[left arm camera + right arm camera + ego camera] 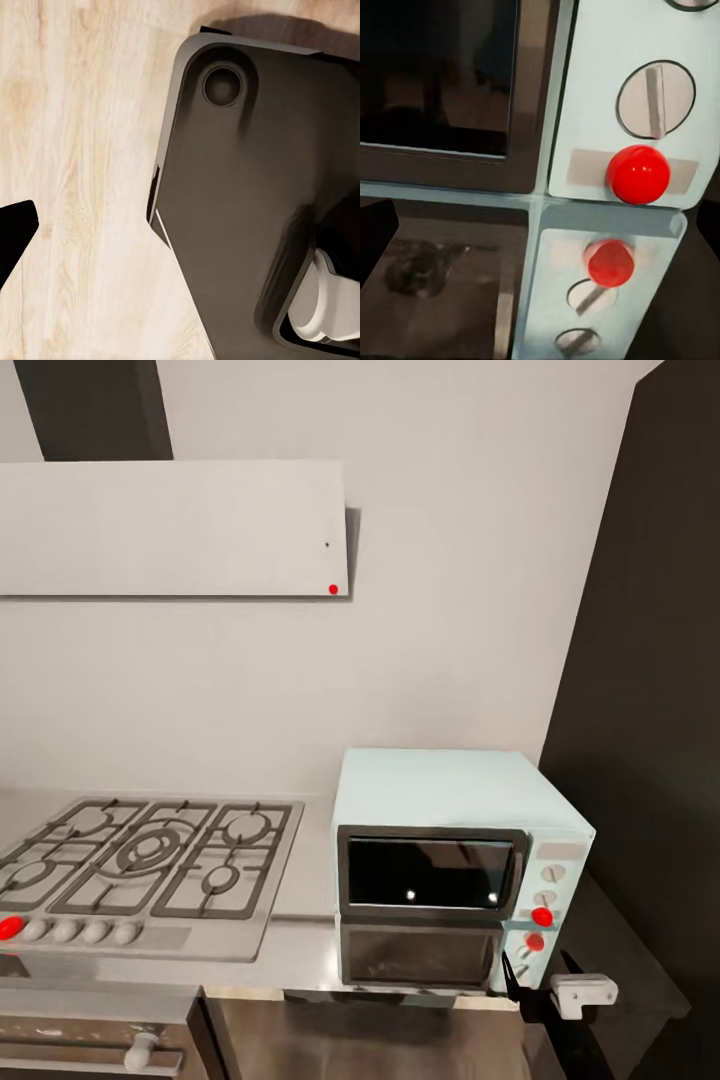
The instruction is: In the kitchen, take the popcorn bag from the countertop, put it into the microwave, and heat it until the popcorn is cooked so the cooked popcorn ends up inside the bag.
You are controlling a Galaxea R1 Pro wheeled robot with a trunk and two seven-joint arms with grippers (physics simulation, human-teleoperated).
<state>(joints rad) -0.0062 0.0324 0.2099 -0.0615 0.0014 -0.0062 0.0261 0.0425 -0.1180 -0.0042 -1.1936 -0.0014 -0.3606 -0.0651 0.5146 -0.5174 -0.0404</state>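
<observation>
Close to the right wrist camera sits a glossy red round button [638, 174] on the pale mint-white boxy microwave [455, 800], its dark glass door closed. That arm's white hand [580, 992] hovers by the control panel at the counter's right end, probably to start heating; whether it is spread or pressed together I cannot tell. No popcorn bag is visible on the grey brushed-metal counter [300, 945] beside the grey gas hob [150, 865].

The microwave [585, 150] is cut off by the right wrist view's edges.
</observation>
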